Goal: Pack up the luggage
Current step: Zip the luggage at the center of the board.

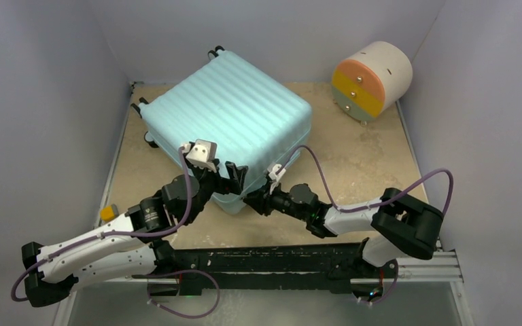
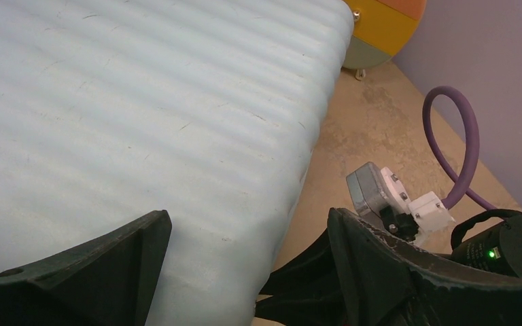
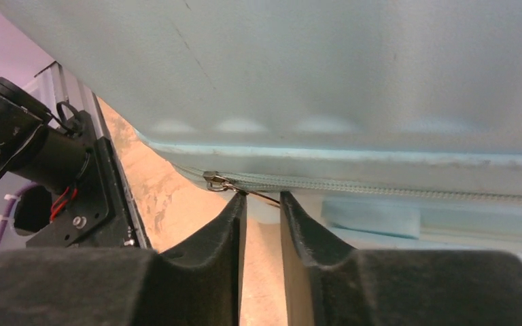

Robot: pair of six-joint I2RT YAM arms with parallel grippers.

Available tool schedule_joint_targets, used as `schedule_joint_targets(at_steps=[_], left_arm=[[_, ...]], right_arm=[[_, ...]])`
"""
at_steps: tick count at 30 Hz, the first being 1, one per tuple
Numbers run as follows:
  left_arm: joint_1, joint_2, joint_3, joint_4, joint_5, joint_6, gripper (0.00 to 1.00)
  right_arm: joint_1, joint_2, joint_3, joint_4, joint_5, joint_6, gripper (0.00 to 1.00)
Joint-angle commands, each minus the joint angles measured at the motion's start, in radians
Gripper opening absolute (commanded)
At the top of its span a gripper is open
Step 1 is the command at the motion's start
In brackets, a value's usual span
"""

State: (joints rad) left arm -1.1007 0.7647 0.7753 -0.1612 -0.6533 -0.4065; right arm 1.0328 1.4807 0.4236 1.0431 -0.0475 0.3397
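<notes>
The luggage (image 1: 234, 109) lies closed on the table (image 1: 360, 163), with the drawer unit (image 1: 372, 80) far right. The left gripper (image 2: 248, 217) gapes wide over its near corner. The right gripper (image 3: 263, 200), narrow, flanks the zip pull (image 3: 258, 197); grip unclear.

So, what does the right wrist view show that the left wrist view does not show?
Only the right wrist view: the zipper pull on the side seam of the luggage, its tab lying across the narrow gap between the right fingers; a grip is not certain. Only the left wrist view: the ribbed top shell, the drawer unit, the left fingers wide apart. Both: the pale teal luggage and the tan table.
</notes>
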Motion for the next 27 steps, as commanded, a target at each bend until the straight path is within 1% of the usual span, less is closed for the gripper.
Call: schedule_joint_targets(at_steps=[1, 3, 6, 7, 10, 11, 15, 18, 24, 27], left_arm=[[0.001, -0.018, -0.014, -0.021, -0.020, -0.026, 0.90], [0.001, -0.021, -0.014, -0.036, -0.024, -0.036, 0.89], [0.001, -0.035, -0.018, -0.062, -0.033, -0.055, 0.89], [0.001, -0.041, -0.020, -0.069, -0.035, -0.059, 0.89], [0.001, -0.062, -0.032, -0.083, -0.039, -0.075, 0.89], [0.001, -0.068, -0.036, -0.086, -0.041, -0.080, 0.89], [0.001, -0.080, -0.046, -0.102, -0.047, -0.095, 0.89], [0.001, -0.082, -0.048, -0.107, -0.048, -0.101, 0.89], [0.001, -0.081, -0.045, -0.107, -0.045, -0.100, 0.89], [0.001, -0.084, -0.043, -0.113, -0.043, -0.100, 0.89]], right_arm=[[0.019, 0.032, 0.056, -0.004, 0.069, 0.019, 0.20], [0.023, 0.035, 0.051, 0.006, 0.074, 0.027, 0.13], [0.028, 0.033, 0.041, 0.026, 0.074, 0.034, 0.11], [0.029, 0.033, 0.035, 0.041, 0.070, 0.037, 0.15], [0.034, 0.025, 0.015, 0.081, 0.067, 0.038, 0.36], [0.035, 0.023, 0.010, 0.090, 0.076, 0.037, 0.39], [0.038, 0.023, 0.006, 0.123, 0.086, 0.038, 0.42], [0.038, 0.033, 0.005, 0.164, 0.083, 0.041, 0.40], [0.039, 0.075, 0.039, 0.168, 0.074, 0.061, 0.22], [0.038, 0.084, 0.036, 0.185, 0.064, 0.074, 0.18]])
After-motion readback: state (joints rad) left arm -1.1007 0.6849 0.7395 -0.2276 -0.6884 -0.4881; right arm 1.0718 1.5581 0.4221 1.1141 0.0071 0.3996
